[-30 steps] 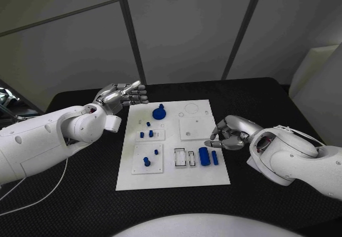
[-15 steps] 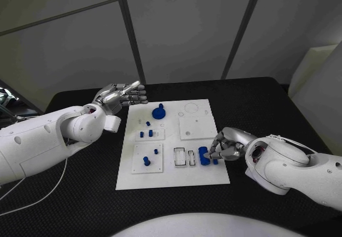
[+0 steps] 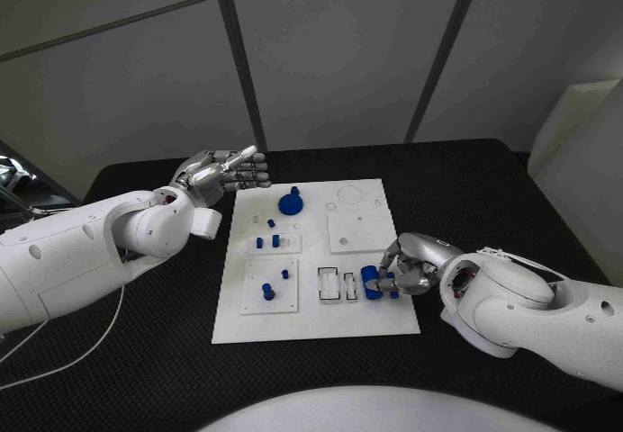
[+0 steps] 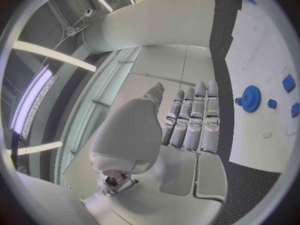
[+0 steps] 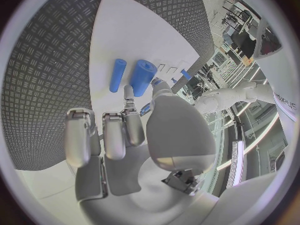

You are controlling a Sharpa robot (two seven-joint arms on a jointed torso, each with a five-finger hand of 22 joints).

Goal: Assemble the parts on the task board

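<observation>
**Right hand comes down on the blue cylinders**

The two blue cylinders lie side by side near the right edge of the task board (image 3: pixel 316 319), the thick cylinder (image 3: pixel 370 281) and just beside it the thin cylinder (image 5: pixel 117 75). A second ago the right hand (image 3: pixel 405 267) hung above and a little behind them; now it has dropped forward and down, and its fingertips (image 5: pixel 127 92) sit right at the thick one. From the wrist view the thumb and one finger are reaching toward that cylinder's end while the other fingers stay curled back. Whether they have actually closed on it I cannot tell; nothing is lifted, both pieces are flat on the board.

That reads to me as the start of a pick: the thick cylinder looks like the next part to go into a socket.

The left hand (image 3: pixel 229 170) has not stirred. It hovers off the board's far left corner, fingers straight and held together, holding nothing, near the blue gear (image 3: pixel 291 205).

Further out on the board, small blue pegs (image 3: pixel 267 292) already stand in the white blocks on its left half, and a plain white square block (image 3: pixel 356 231) sits in the middle right. The board rests on a black ribbed table (image 3: pixel 493 193). Behind it stand pale grey wall panels (image 3: pixel 338 63) with dark seams.
</observation>
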